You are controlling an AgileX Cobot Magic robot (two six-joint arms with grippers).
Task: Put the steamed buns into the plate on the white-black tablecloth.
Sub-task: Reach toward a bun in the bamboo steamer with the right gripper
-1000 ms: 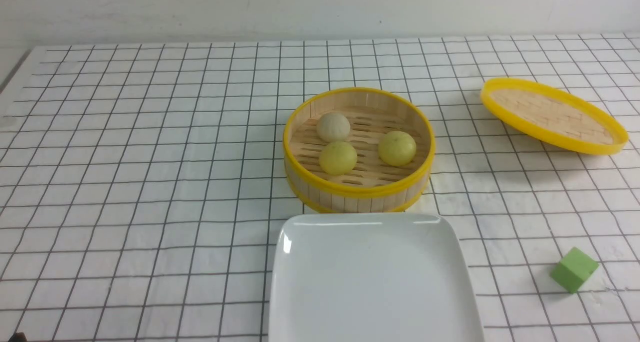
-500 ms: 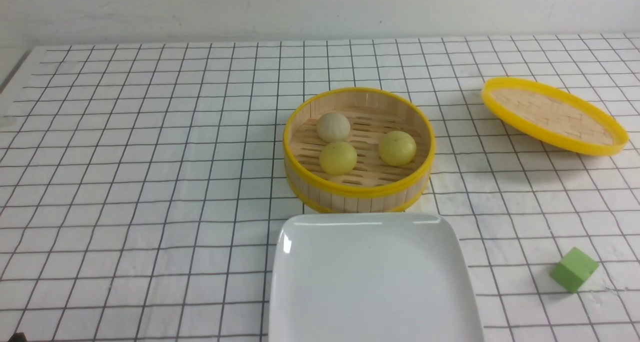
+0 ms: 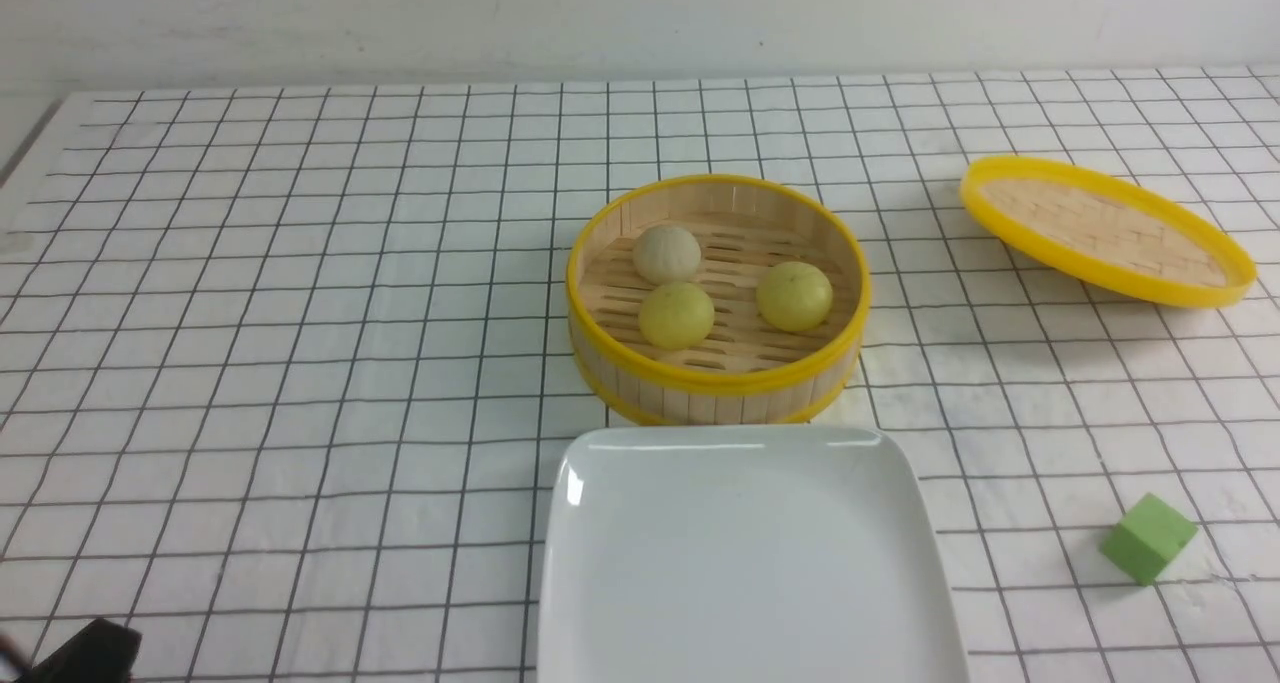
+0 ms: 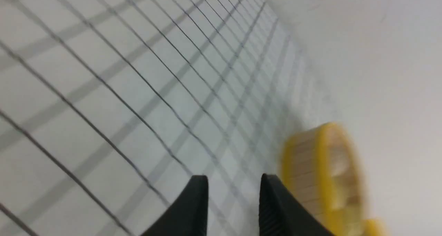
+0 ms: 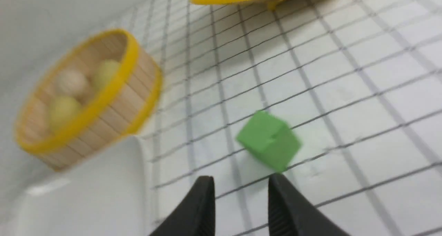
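Starting state, big to small. White-black tablecloth (image 3: 300, 313) covers the whole table. Plate (image 3: 740, 563) sits nearest the robot, bare. Bamboo steamer (image 3: 715, 388) is at the plate's 12 o'clock, just beside its far rim; can't tell if they touch. Lid (image 3: 1105, 228) is off, tilted, at the steamer's 2 o'clock, well apart.

All three steamed buns are in the steamer, none moved yet:
- beige-white bun (image 3: 666, 253) at 10 o'clock
- yellow-green bun (image 3: 676, 315) at 7 o'clock, against the beige one
- second yellow-green bun (image 3: 794, 295) at 3 o'clock, alone

Green cube (image 3: 1148, 538) at the plate's 3 o'clock is a distractor, ignore it.

Left gripper (image 4: 234, 180) has its jaws parted with nothing between them, low near the plate's 8 o'clock. Right gripper (image 5: 240, 179) is likewise parted and empty, near the cube.

Step in hand, as I judge it: the first reach.
- Take the lone 3 o'clock bun first with the right arm, since it has clear room on both sides.
- Come in from above so the fingers clear the steamer wall.
- Widen the jaws before descending and centre them on the bun.
- Squeeze lightly; the buns look soft and round, so they may roll or squash.
- Lift clear of the rim before moving to the plate.
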